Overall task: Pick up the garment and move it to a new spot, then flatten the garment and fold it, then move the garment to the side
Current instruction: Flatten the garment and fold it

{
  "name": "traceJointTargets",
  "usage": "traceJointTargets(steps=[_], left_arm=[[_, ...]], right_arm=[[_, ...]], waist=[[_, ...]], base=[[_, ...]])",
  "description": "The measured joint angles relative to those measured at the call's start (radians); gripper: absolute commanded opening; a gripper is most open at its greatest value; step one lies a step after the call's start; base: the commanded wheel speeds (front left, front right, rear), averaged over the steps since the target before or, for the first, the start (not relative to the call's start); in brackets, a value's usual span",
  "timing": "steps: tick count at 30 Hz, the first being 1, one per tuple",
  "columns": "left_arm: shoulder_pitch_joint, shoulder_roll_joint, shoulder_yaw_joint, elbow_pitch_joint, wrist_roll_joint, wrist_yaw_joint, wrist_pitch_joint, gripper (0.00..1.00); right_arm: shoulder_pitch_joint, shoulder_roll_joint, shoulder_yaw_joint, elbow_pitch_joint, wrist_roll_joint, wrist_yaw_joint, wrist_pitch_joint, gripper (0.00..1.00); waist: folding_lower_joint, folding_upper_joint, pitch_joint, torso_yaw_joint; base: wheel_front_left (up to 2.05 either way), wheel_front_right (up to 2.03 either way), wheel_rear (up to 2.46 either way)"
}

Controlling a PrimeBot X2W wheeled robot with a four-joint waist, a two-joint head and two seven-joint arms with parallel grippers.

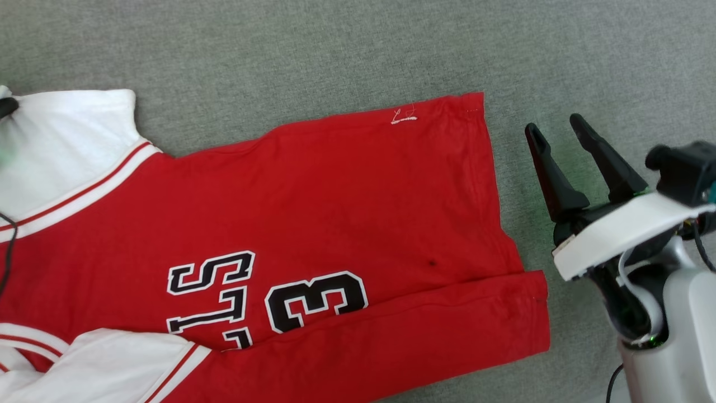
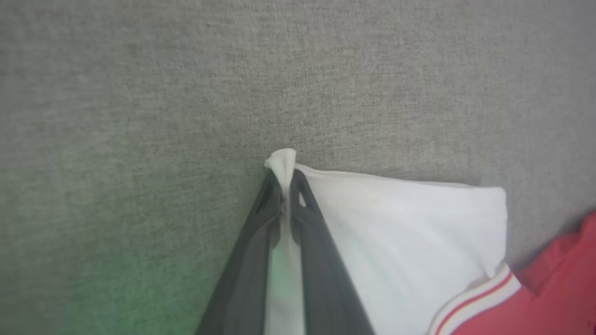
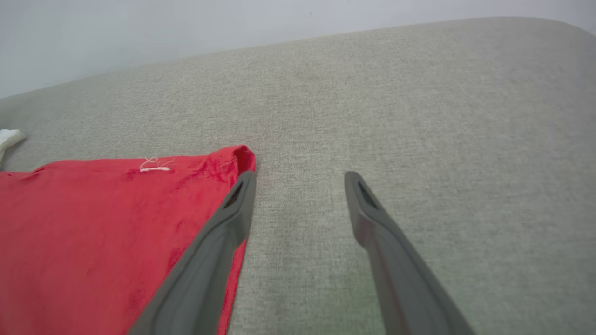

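The grey upholstered surface (image 1: 279, 50) carries the garment (image 1: 335, 196), which lies spread across it, the hem end toward the robot's right and the white sleeves toward its left. The red body looks mostly smooth. A long band along the near edge seems turned up over the front, and the near white sleeve (image 1: 112, 358) lies folded in over the red.

By this, the pick-up and move to a new spot look done. The work seems to be in the flattening or the first fold. The remaining folds and the final shift to the side are still to come.

The right tool (image 1: 554, 124) hangs just beside the hem's far corner with its fingers spread and holding nothing. In the right wrist view one finger sits at the red edge. The left tool (image 2: 285, 181) is pressed together on the corner of the far white sleeve (image 2: 409, 232), and a tuft of white cloth pokes out past its tips.

Black, white-edged printing on the chest shows what reads as a 3 and sideways letters (image 1: 210, 291) – an S and an L, the rest covered. A loose white thread stitch (image 1: 404, 117) sits near the hem – no brand label is legible.
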Motion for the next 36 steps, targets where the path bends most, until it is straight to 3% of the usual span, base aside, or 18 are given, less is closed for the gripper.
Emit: traceJointTargets(steps=[13,22,23,24,28,36], left_arm=[[-0.088,-0.113,-0.078,0.015,0.069,-0.095,-0.11,0.0],[-0.117,-0.161,-0.109,-0.024,0.107,-0.112,-0.167,0.0],[-0.117,-0.164,-0.11,-0.026,0.108,-0.113,-0.17,0.0],[-0.116,-0.166,-0.111,-0.029,0.108,-0.115,-0.178,0.0],[-0.107,-0.179,-0.118,-0.036,0.114,-0.117,-0.2,0.0],[-0.033,-0.202,-0.109,-0.036,0.119,-0.131,-0.306,0.0]], right_arm=[[-0.239,-0.135,0.055,0.158,0.152,0.0,0.494,1.0],[-0.365,-0.155,0.102,0.281,0.164,0.0,0.696,1.0],[-0.377,-0.158,0.106,0.29,0.164,0.0,0.716,0.55],[-0.385,-0.159,0.11,0.295,0.165,0.0,0.725,0.0],[-0.401,-0.17,0.125,0.315,0.182,0.0,0.721,0.0],[-0.365,-0.206,0.132,0.286,0.166,0.0,0.608,0.0]], waist=[[0.0,0.0,-0.065,0.117],[0.0,0.0,-0.036,0.198],[0.0,0.0,-0.033,0.202],[0.0,0.0,-0.031,0.206],[-0.0001,0.0,-0.035,0.22],[0.0,0.0,-0.116,0.234]], base=[[0.0,0.0,0.0],[0.0,0.0,0.0],[0.0,0.0,0.0],[0.0,0.0,0.0],[0.0,0.0,0.0],[0.0,0.0,0.0]])
